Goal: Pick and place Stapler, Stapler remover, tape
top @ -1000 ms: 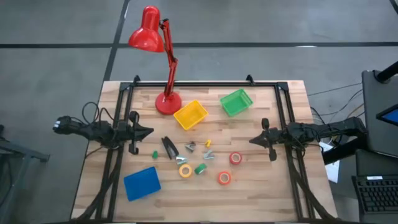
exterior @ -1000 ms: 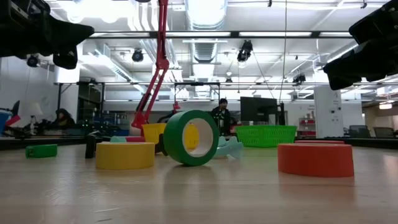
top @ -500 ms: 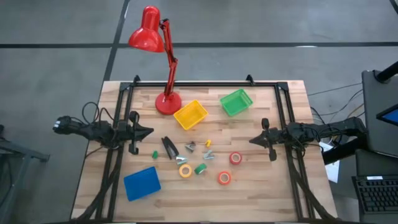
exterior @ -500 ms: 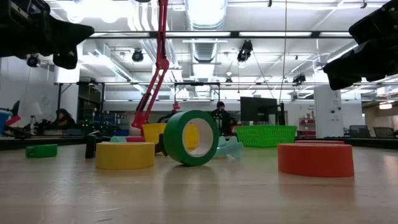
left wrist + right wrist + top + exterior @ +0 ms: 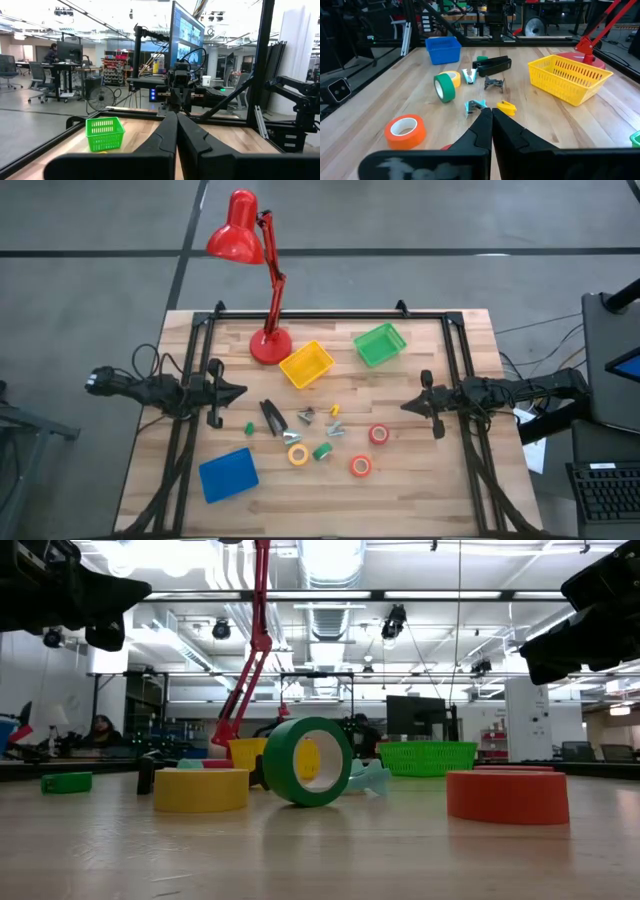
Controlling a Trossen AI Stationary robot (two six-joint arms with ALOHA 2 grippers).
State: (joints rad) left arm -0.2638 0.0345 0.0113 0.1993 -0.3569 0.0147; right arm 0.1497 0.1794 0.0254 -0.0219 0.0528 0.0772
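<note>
The black stapler [image 5: 271, 417] lies flat on the wooden table [image 5: 440, 480], left of centre, and shows again as the stapler [image 5: 494, 64]. Beside it lie small claw-shaped stapler removers [image 5: 305, 416], among them a dark stapler remover [image 5: 493, 83]. The yellow tape [image 5: 298, 453], orange tape [image 5: 360, 466] and red tape [image 5: 379, 434] lie flat. The green tape [image 5: 306, 761] stands on its edge. My left gripper [image 5: 240, 391] hangs shut above the table's left side. My right gripper [image 5: 405, 406] hangs shut above its right side. Both are clear of everything.
A yellow basket [image 5: 306, 365] and a green basket [image 5: 380, 344] stand at the back. A blue basket [image 5: 228, 474] stands near the front left. A red desk lamp [image 5: 270, 345] rises from the back left. A black frame rail [image 5: 320, 315] runs round the table.
</note>
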